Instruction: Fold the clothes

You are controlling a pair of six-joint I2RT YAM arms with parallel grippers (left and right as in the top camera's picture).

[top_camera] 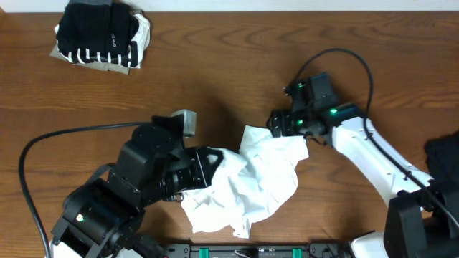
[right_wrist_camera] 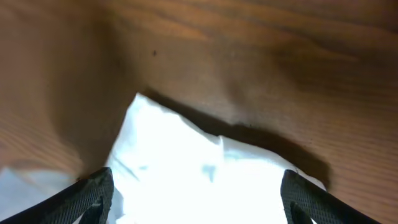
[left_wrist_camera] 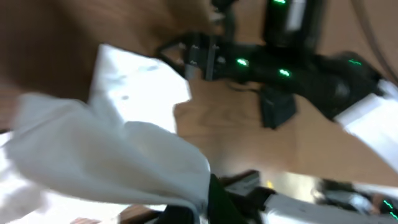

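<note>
Here the brown wood-grain tabletop [top_camera: 215, 64] carries a crumpled white T-shirt [top_camera: 251, 183] near its front edge, between the two arms. The left claw [top_camera: 213, 163] is clamped on the shirt's left side, holding a fold up. The right claw [right_wrist_camera: 196, 177] stands wide open, straddling the shirt's far corner. A folded black and striped pile [top_camera: 104, 34] sits in the far left corner.

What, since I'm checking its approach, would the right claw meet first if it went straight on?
The shirt: its white edge lies just ahead, inside the open right claw, with bare table beyond. Depth is unclear, so it may already be touching.
</note>
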